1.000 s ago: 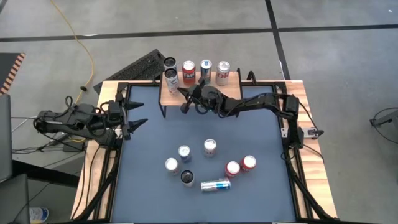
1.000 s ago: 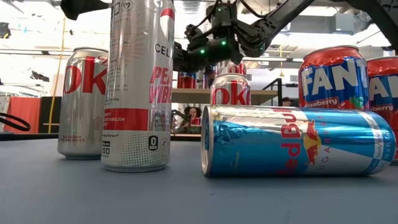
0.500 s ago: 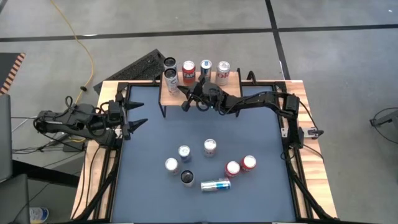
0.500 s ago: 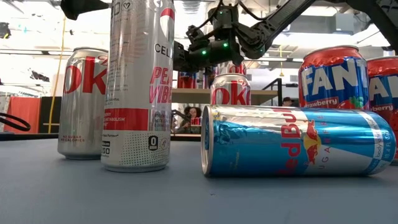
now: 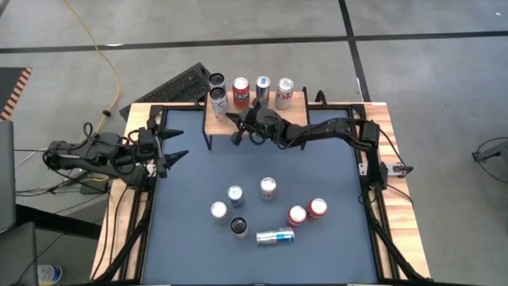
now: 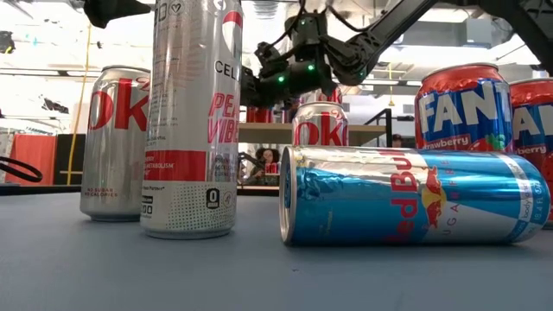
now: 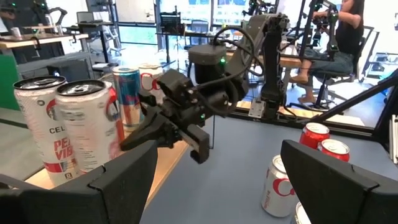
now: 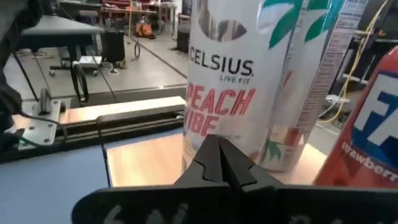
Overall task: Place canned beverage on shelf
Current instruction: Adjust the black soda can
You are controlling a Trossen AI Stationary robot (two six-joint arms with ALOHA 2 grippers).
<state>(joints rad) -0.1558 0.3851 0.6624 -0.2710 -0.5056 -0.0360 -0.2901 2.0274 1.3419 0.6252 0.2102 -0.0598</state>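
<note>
Five cans (image 5: 240, 93) already stand on the shelf (image 5: 216, 120) at 12 o'clock, the right pincer (image 5: 235, 127) closed and empty beside them, seven cans (image 5: 268, 188) left on the counter (image 5: 190, 199).

Top centre of the high view, the shelf (image 5: 219, 124) carries five cans (image 5: 240, 93), four along its back edge and one in front at the left. Right gripper (image 5: 232, 125) sits just in front of them, over the shelf. Left gripper (image 5: 176, 145) waits at the left. Seven cans (image 5: 268, 188) cluster lower centre on the table (image 5: 190, 238), one lying flat (image 5: 275, 236) at the front.
</note>
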